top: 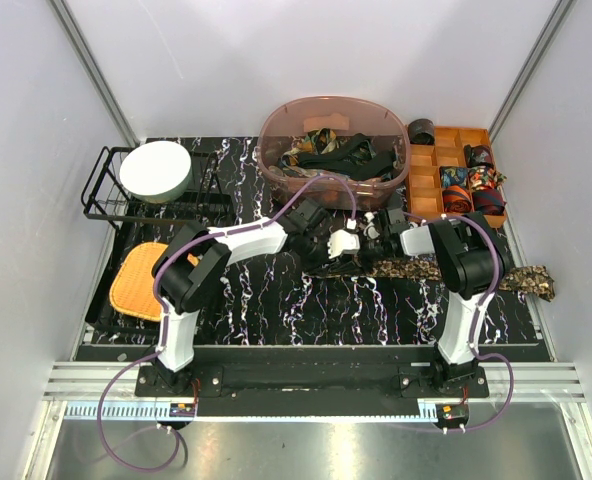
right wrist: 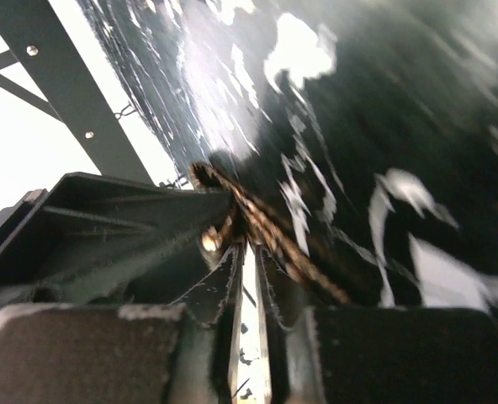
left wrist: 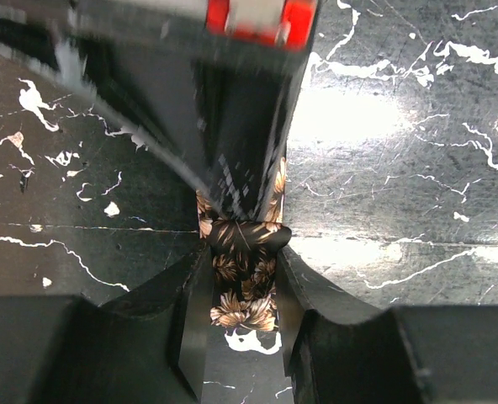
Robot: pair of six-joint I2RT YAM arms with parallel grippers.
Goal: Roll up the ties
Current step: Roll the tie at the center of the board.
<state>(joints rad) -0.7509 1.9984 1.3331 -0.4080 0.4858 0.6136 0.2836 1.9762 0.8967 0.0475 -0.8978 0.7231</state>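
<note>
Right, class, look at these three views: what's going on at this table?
One brown patterned tie is being worked at the middle of the table. The left gripper pinches it; the right gripper is against the fabric, jaws almost together, its grip unclear. The rest of the tie trails flat to the right, unrolled. More ties wait in the tub, and rolled ones sit in the wooden tray.

White panel walls [top: 306, 50] framed by aluminium struts [top: 90, 62] enclose a black marble-patterned table [top: 306, 310]. A ribbed aluminium rail [top: 86, 382] runs along the table's near edge. Bright light glares off its glossy top.
</note>
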